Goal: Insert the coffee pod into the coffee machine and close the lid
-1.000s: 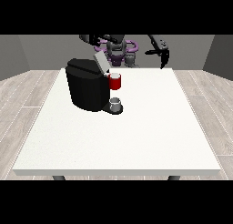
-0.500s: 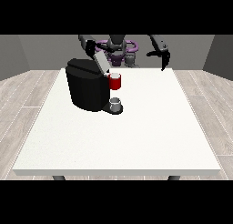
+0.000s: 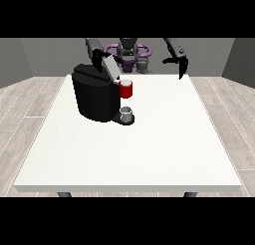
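The black coffee machine (image 3: pixel 97 97) stands on the far left part of the white table (image 3: pixel 149 149). Its grey lid (image 3: pixel 110 67) is tilted up above the machine's top. A red thing at the machine (image 3: pixel 126 89) shows at its front, and a grey thing (image 3: pixel 127 112) sits on the base below it. The hand at the view's left (image 3: pixel 96 55) is just behind the raised lid, close to its upper edge. The hand at the view's right (image 3: pixel 181 64) hangs over the table's far right edge, fingers pointing down and holding nothing. Another small grey thing (image 3: pixel 143 65) shows near the robot's torso.
The robot's torso (image 3: pixel 128 52) stands behind the table's far edge. Grey walls and a wooden floor (image 3: pixel 25 104) surround the table.
The grey lid stands as before, with the hand at the view's left lower and nearer to it. The hand at the view's right has sunk slightly.
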`<state>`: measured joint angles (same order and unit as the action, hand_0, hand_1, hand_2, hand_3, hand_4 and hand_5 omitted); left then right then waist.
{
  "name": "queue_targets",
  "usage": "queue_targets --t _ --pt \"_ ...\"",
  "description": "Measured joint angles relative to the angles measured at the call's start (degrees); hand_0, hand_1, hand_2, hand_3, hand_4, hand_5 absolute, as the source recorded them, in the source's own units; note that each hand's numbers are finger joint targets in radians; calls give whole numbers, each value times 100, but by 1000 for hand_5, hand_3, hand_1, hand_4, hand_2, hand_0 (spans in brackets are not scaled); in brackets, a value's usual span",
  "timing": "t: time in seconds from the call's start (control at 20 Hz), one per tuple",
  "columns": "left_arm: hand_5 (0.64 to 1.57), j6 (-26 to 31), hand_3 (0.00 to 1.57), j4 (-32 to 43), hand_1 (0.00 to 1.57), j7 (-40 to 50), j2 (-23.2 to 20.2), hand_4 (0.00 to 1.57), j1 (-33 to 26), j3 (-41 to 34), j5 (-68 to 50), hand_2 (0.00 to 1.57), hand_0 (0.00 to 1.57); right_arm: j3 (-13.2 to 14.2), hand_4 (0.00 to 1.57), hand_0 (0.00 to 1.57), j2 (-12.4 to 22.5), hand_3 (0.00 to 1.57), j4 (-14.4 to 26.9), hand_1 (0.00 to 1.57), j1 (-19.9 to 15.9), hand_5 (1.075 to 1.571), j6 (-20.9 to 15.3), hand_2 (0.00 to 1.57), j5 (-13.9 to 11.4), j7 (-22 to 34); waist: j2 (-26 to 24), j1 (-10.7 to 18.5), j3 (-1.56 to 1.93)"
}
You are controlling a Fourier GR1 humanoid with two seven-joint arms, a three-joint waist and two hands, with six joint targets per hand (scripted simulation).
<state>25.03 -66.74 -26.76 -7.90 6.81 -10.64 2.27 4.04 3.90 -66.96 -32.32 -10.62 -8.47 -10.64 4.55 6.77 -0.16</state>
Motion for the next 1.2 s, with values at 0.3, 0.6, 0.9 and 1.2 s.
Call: queue_targets --t 0.3,0.6,0.9,1.2 --pt "1571 -85 0 168 0 -92 -7 381 106 -10 -9 0 0 96 317 0 54 0 180 0 -268 1571 -9 0 53 -55 102 28 -18" --pt "1571 -38 0 151 0 -15 -35 369 172 33 -65 0 0 160 394 0 126 0 422 0 -496 1571 -24 0 37 -118 141 161 -19" --pt "1571 52 0 363 0 -90 -137 385 301 -35 -147 0 0 51 421 0 35 0 506 0 -699 1571 -145 0 -60 -99 212 160 17" --pt "1571 136 0 582 0 -181 -208 319 463 -40 -155 0 0 2 363 0 -26 0 340 0 -958 1571 -371 0 -80 595 315 246 68"
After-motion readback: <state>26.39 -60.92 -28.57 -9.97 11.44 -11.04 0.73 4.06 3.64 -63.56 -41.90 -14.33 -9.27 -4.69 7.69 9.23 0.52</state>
